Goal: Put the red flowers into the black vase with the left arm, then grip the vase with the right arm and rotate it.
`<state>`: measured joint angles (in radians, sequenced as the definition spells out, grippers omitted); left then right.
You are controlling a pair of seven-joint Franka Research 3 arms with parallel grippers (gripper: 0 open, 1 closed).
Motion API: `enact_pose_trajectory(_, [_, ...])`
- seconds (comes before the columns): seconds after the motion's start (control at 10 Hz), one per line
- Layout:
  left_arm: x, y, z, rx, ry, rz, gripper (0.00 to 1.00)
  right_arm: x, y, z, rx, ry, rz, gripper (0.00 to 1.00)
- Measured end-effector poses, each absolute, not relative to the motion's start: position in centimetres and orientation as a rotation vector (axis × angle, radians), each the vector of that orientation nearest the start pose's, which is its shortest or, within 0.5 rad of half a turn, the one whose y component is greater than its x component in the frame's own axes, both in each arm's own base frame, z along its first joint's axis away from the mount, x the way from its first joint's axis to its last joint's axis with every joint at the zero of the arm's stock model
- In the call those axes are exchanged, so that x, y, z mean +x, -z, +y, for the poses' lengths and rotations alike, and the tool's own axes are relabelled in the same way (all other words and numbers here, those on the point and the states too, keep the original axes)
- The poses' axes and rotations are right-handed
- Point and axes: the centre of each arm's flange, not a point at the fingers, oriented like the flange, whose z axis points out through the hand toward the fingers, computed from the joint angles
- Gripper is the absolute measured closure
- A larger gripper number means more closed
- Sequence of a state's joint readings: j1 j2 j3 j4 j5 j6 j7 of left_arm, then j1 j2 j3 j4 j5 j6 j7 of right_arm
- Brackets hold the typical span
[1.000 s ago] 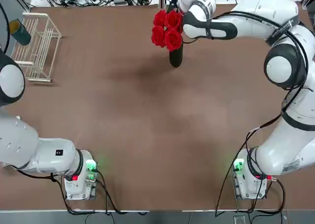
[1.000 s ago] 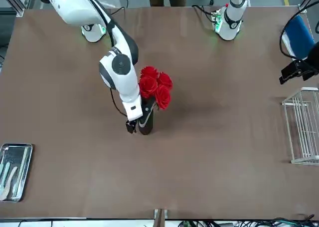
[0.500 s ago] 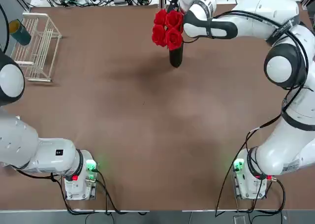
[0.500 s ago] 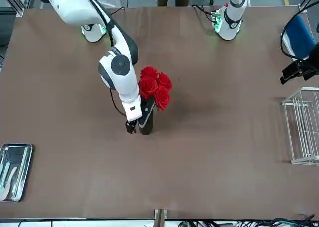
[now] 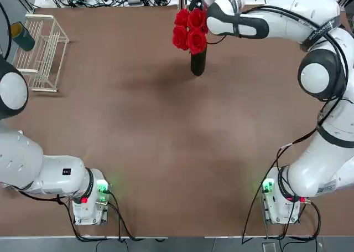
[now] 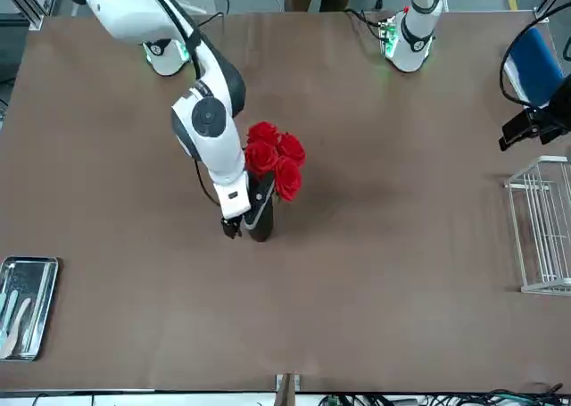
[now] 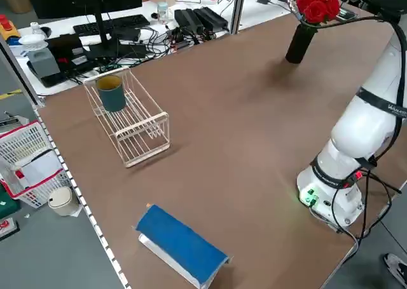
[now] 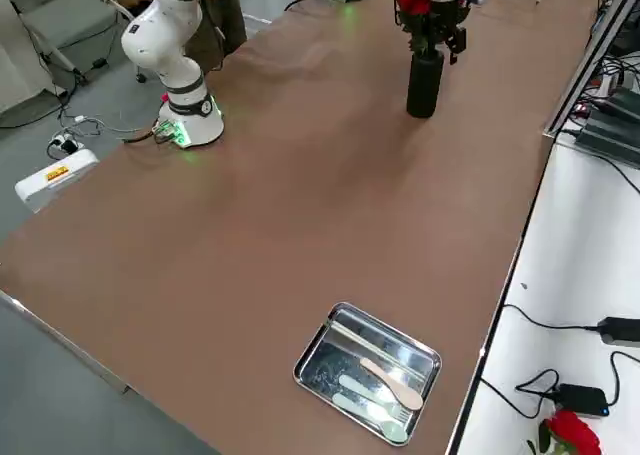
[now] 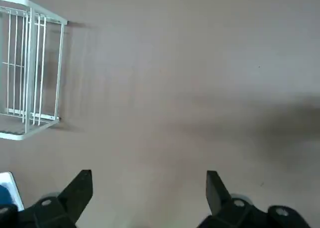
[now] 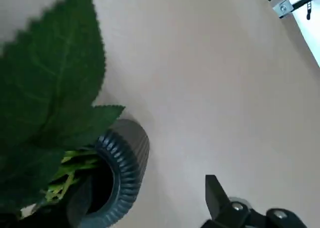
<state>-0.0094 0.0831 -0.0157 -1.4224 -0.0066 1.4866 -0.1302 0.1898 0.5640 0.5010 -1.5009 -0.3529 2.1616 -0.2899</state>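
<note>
The black vase (image 6: pixel 260 217) stands upright on the brown table (image 6: pixel 375 272), toward its far edge from the arm bases, and every other thing is placed from it. The red flowers (image 6: pixel 272 159) sit in its mouth, stems down inside, the rose heads bunched above the rim and leaning a little to one side. The right gripper (image 6: pixel 243 220) is up at the vase's rim, one finger (image 6: pixel 231 228) on its outer side; its fingers stand apart around the vase, and the wrist view shows the ribbed rim (image 10: pixel 122 158) between them under green leaves (image 10: pixel 50 102), though whether the pads touch the wall cannot be told. The left gripper (image 9: pixel 147 198) hangs well apart from the vase over bare table, its fingers spread wide and holding nothing. A white wire basket (image 5: pixel 41 52) lies far from the vase toward the robot's left, with a dark green cup (image 5: pixel 22 36) at its outer end, and a metal tray (image 6: pixel 27 306) lies far off on the opposite side
</note>
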Motion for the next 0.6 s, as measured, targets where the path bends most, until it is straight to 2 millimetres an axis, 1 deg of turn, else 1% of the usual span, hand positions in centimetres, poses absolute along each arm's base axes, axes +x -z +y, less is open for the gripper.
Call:
enact_pose_trajectory(0.2, [57.2, -64.0, -1.5, -3.144, -0.031, -0.165, 0.00, 59.5, -39.5, 39.1, -2.703, 0.278, -1.601, 0.00])
enact_pose_trajectory(0.4, [57.2, -64.0, -1.5, -3.144, -0.031, -0.165, 0.00, 59.9, -40.2, 38.3, -2.697, 0.267, -1.600, 0.00])
enact_pose_trajectory(0.6, [57.2, -64.0, -1.5, -3.144, -0.031, -0.164, 0.00, 60.5, -42.2, 37.0, -2.689, 0.291, -1.559, 0.00])
